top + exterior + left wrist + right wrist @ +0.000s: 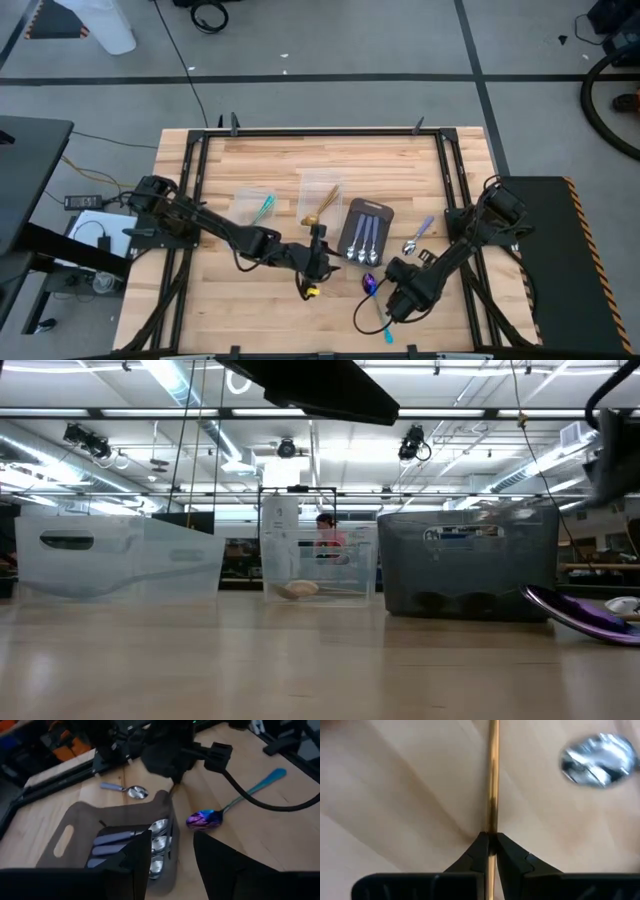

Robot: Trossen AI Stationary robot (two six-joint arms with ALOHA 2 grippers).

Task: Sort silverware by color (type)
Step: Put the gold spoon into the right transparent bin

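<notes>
— So, which arm is busy?

— The right one. The right gripper (490, 839) has its fingers pinched tight on the thin handle of a gold spoon (493, 780), right over the bare wood. I can't tell whether the spoon is lifted or lying flat. The bowl of a loose silver spoon (599, 759) sits just beside it.

— Where is that on the table?

— Looking down, at about four o'clock from the dark grey tray (383, 215), near the tray's corner. The loose silver spoon lies at three o'clock from the tray.

— And the left arm?

— The left gripper (172, 840) hovers at about eight o'clock from the tray, fingers partly open, nothing between them. It faces the tray and the other arm.

— How are the rest of the spoons lying?

— Three silver spoons (365, 238) lie side by side in the tray, bowls toward the near edge. At five o'clock from it lies an iridescent purple spoon (372, 284), flat on the wood, its teal handle running toward the table's front edge. Two clear tubs stand at nine and ten o'clock from the tray: the far clear tub (243, 195) holds teal-handled spoons (264, 207), and the nearer clear tub (312, 180) holds gold spoons (328, 198).

— Anyone around?

— A person (328, 536) shows far off in the room behind the tubs, well away from the table.
</notes>
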